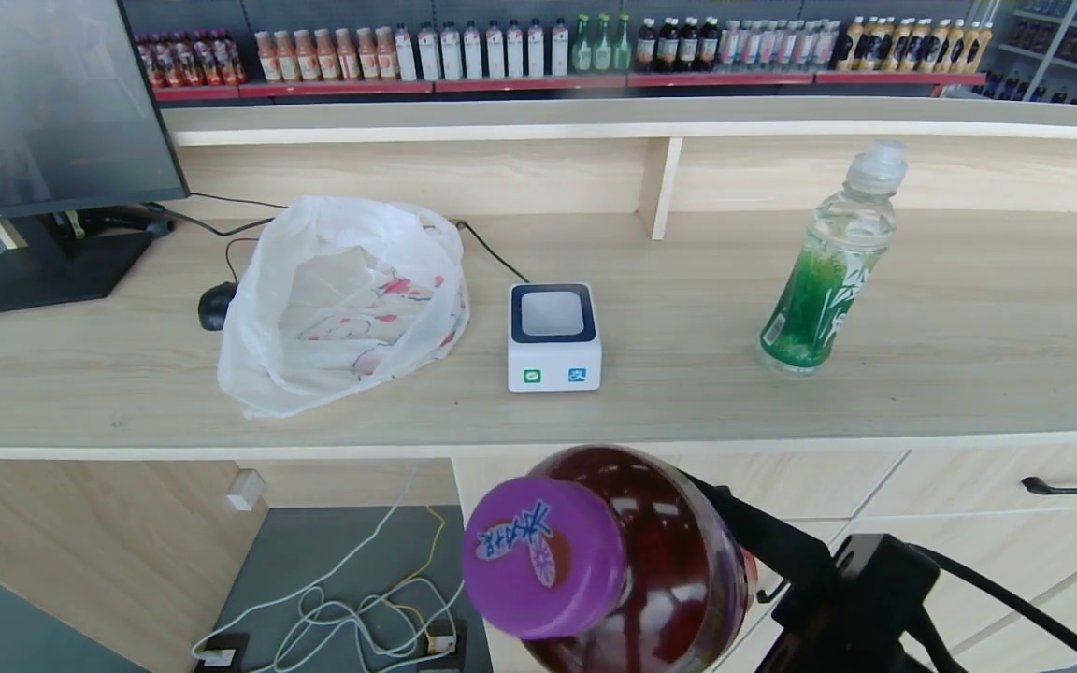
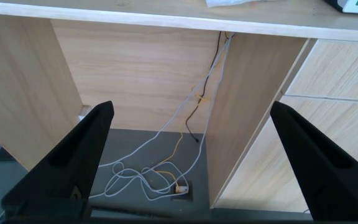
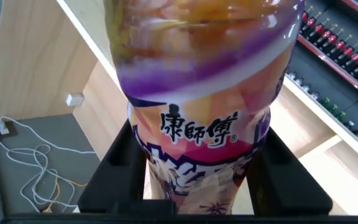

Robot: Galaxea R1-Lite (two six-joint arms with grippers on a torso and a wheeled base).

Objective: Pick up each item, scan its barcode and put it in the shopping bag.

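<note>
Nearest, a dark red bottle (image 1: 660, 570) with a purple cap (image 1: 543, 556) is clamped around its labelled body by the right gripper (image 3: 201, 180). It is held short of the front edge of the counter (image 1: 969, 318), with the cap tipped toward the head camera. The mid-body grip probably leaves label free to be turned toward the scanner (image 1: 553, 336). The left gripper (image 2: 191, 109) is held low before the open kneehole, its 2 fingers spread wide with nothing between them, above loose cables (image 2: 148, 180) on the floor. On the counter, the scanner is set window-up near the front edge. The shopping bag (image 1: 342, 299) is slumped just beside it on the left, its mouth partly open. 1 green bottle (image 1: 828, 271) stands upright well apart on the right, with bare counter around it. Behind, reach is limited by a raised ledge (image 1: 426, 121), and the far left is crowded by a monitor (image 1: 43, 103).
</note>
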